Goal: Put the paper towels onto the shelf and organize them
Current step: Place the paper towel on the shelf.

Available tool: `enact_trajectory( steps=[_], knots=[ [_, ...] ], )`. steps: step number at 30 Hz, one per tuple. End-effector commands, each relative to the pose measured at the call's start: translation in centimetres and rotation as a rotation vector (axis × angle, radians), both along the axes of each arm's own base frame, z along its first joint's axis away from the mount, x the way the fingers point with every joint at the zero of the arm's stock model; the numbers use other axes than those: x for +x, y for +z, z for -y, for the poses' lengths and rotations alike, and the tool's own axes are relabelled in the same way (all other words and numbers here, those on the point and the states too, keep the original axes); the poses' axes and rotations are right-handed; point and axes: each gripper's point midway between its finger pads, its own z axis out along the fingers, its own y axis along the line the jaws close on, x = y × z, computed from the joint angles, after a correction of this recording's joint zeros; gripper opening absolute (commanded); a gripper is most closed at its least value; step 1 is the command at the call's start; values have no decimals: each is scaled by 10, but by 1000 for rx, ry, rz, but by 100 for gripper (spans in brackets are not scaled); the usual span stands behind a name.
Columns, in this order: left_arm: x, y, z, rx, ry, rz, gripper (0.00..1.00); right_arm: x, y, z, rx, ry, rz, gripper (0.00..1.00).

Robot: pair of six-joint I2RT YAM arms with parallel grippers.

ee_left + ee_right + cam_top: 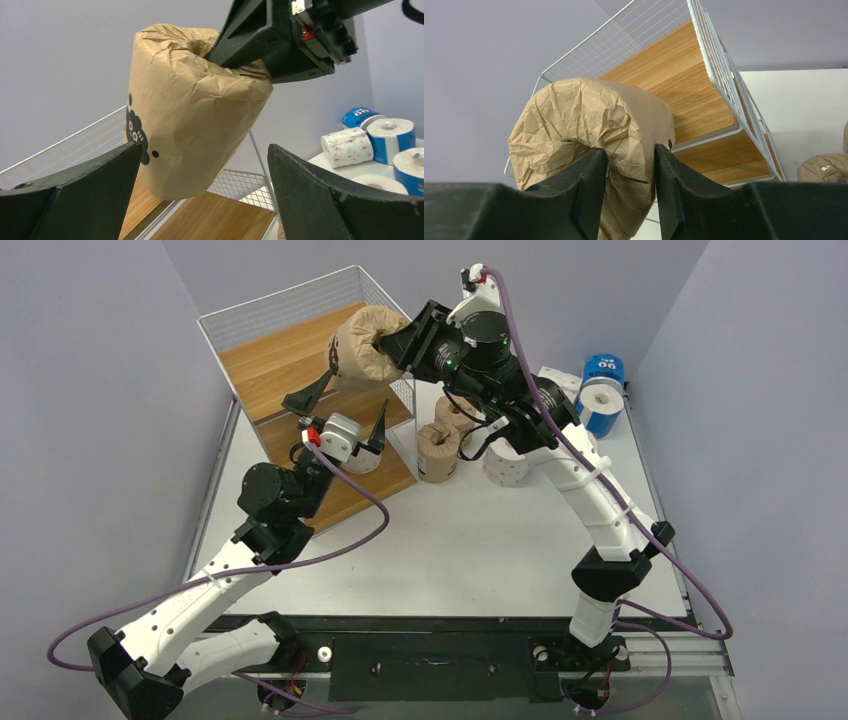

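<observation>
Brown-wrapped roll: in the air at upper centre of the top view, over the right-hand edge of the shelf's top wooden board. Not resting on it, judging by the left wrist view, where wire mesh shows under the roll's lower end.

Grip: right gripper has it, jaws partly closed. In the right wrist view one finger is sunk in the crumpled core end and the other is outside on the wrapper, so the roll's wall is pinched between them.

Axis: the roll's long axis runs roughly in line with the right fingers, out from the fingertips toward the left of the frame. Exact tilt not readable.

Left gripper: fully spread, holding nothing, just below the roll in the top view. Its own camera looks up at the roll between the two fingers; no contact seen.

Key relation: the roll lies beyond the right fingertips, on the shelf side. The right arm owns the move; the left is near and moving slowly.

Judgement: placing on the top tier is under way.

Elsewhere: two more brown rolls and a white roll on the table right of the shelf; blue-wrapped rolls at far right.
</observation>
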Motion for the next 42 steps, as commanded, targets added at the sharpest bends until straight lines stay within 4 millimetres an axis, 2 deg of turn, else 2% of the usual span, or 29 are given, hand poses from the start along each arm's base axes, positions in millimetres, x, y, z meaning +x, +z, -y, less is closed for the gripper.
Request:
enact_trajectory(
  steps=[1, 7, 21, 29, 42],
  knots=[
    [-7, 27, -23, -94, 86, 89, 96, -1, 35, 4, 90, -12, 76, 34],
    [-15, 34, -29, -116, 83, 111, 96, 1, 33, 4, 84, -9, 75, 35],
    [15, 28, -7, -92, 107, 72, 96, 0, 29, -3, 84, 17, 70, 35],
    [27, 33, -7, -141, 143, 61, 96, 0, 26, -4, 78, 23, 66, 36],
    [41, 36, -10, -180, 200, 39, 99, 8, 25, 6, 83, 4, 58, 55]
  ],
)
